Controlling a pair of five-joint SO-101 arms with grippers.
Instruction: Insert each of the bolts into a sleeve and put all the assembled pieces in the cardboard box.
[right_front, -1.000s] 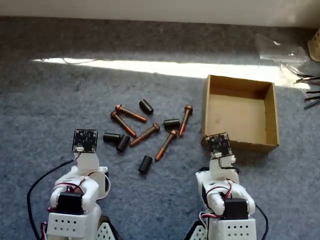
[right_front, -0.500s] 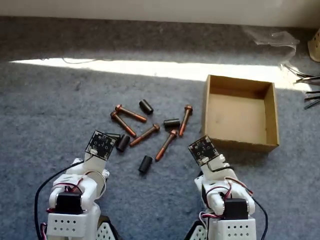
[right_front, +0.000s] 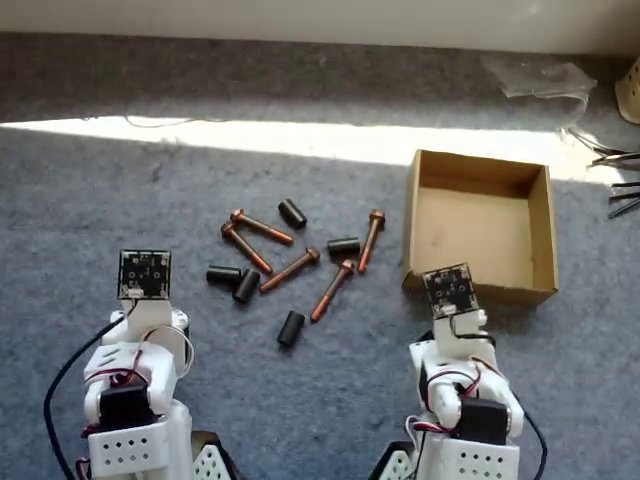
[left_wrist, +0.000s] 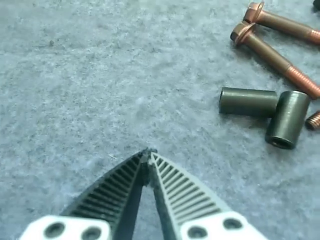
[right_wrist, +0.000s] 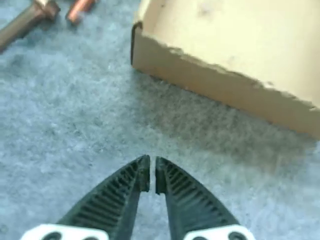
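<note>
The grey desk carries the cardboard box at far right. The left hand, tips together, hangs over the desk left of the scattered parts. The right hand, likewise closed, sits just before the box's near wall. Five bolts and five sleeves lie loose left of the box.

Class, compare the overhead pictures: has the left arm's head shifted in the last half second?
Yes. The left arm has swung to the left, away from the nearest black sleeve, which it overlapped before. The sleeve itself has not moved.
</note>
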